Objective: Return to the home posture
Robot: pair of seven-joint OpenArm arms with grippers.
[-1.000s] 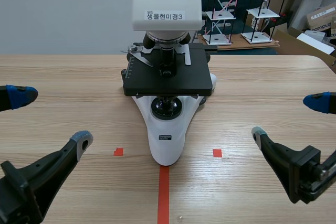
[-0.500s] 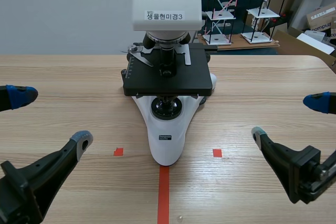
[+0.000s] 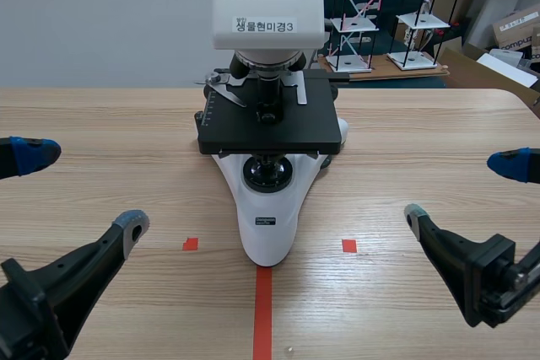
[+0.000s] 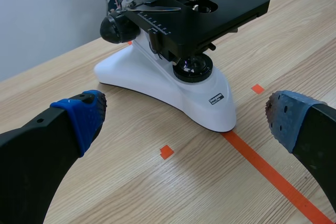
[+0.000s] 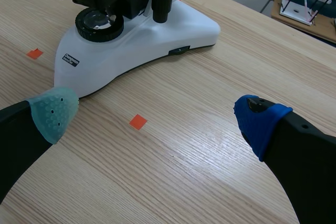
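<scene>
A white microscope point(image 3: 268, 124) with a black stage point(image 3: 268, 124) stands at the table's middle; its base shows in the left wrist view point(image 4: 173, 90) and the right wrist view point(image 5: 136, 51). My left gripper point(image 3: 80, 191) hangs open low at the left, nothing between its fingers. My right gripper point(image 3: 464, 191) hangs open low at the right, equally empty. Both stay well apart from the microscope. In the wrist views each gripper, left point(image 4: 184, 119) and right point(image 5: 157, 119), holds its blue and grey-green pads wide apart over bare wood.
Shelf models point(image 3: 371, 14) and cardboard boxes point(image 3: 515, 31) stand beyond the table's far right edge. Wooden table surface point(image 3: 101, 124) lies to both sides of the microscope.
</scene>
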